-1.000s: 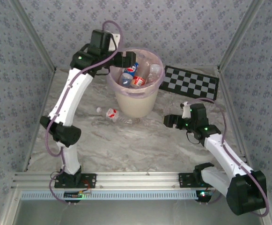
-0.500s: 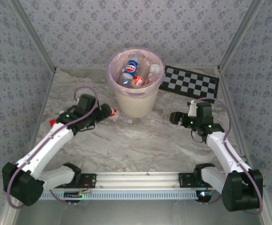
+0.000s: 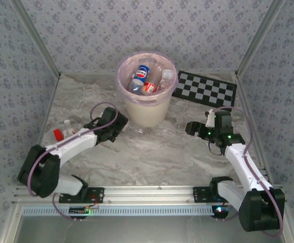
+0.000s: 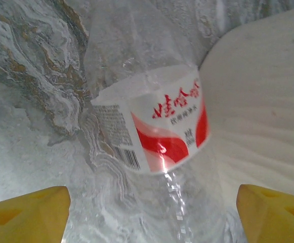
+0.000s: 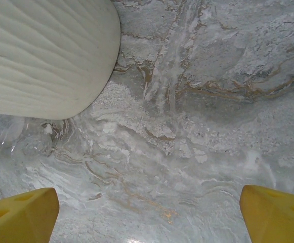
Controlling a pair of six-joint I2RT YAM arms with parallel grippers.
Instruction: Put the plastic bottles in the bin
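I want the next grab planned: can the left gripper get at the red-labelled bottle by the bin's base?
Probably yes: the bottle lies between the fingers of the open left gripper, nothing over it, though the bin crowds one side.

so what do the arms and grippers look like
The left arm and right arm have white shells with black joints and bases. A lilac cable loops along each. Small green lights glow near the right wrist. The left gripper and right gripper have yellow fingertips.

A clear plastic bottle (image 4: 152, 121) with a red-and-white label lies on the marble table (image 4: 30, 101), just beside the cream bin (image 4: 258, 101). The left gripper (image 4: 151, 212) has its yellow fingertips spread wide, one on either side of the bottle.
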